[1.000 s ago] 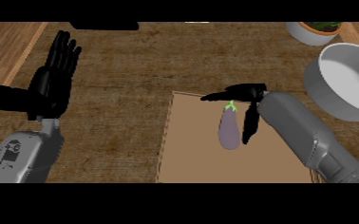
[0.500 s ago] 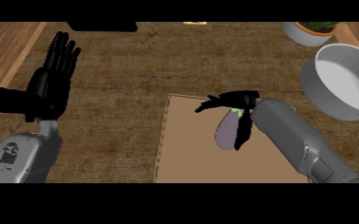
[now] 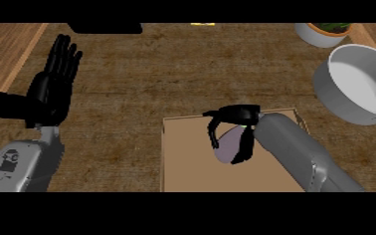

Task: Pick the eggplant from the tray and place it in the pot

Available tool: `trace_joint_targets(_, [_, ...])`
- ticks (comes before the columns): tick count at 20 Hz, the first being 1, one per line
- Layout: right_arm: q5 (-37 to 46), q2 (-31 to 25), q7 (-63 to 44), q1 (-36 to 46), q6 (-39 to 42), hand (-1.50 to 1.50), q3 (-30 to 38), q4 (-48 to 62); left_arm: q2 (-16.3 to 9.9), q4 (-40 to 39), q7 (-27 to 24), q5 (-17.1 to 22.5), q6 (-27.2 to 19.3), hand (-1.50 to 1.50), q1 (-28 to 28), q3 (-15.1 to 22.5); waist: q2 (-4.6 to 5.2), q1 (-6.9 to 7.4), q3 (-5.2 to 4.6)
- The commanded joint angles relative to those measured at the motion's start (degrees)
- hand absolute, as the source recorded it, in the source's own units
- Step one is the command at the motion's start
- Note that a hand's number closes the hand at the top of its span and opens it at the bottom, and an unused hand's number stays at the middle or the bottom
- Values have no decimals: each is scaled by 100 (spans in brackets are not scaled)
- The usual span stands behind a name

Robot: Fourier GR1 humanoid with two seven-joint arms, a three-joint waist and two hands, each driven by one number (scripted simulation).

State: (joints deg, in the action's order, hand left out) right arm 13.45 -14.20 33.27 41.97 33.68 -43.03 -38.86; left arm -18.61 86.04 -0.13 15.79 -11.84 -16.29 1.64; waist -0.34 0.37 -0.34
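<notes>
We saw the eggplant [image 3: 228, 145] lying on the tray [image 3: 189, 164], with our right hand [image 3: 236, 118] curled around it. The pot [image 3: 354, 87] stood right of the tray. Our left hand [image 3: 53, 82] rested released, far left.

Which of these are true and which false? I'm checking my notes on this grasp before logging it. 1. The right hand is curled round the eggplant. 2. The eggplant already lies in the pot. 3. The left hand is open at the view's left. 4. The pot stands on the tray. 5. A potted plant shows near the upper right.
1. True: the right hand has its fingers curled round the eggplant.
2. False: the eggplant is over the tray, not in the pot.
3. True: the left hand rests open, fingers up.
4. False: the pot stands on the counter, to the right of the tray.
5. True: the potted plant is there.
</notes>
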Motion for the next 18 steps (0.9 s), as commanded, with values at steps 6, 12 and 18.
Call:
trace_joint_targets(6, [523, -6, 717, 285, -8, 150, 488, 514, 145, 397, 252, -122, 82, 0, 206, -63, 47, 34, 36])
trace_joint_targets(12, [-23, -581, -1665, 1019, -1129, 150, 1714, 1038, 110, 94, 21, -128, 122, 0, -1, -194, 75, 29, 21])
trace_joint_targets(18, [405, -1435, -3690, 1590, -3223, 150, 2103, 1680, 102, 76, 59, -147, 140, 0, 64, -148, 6, -54, -59])
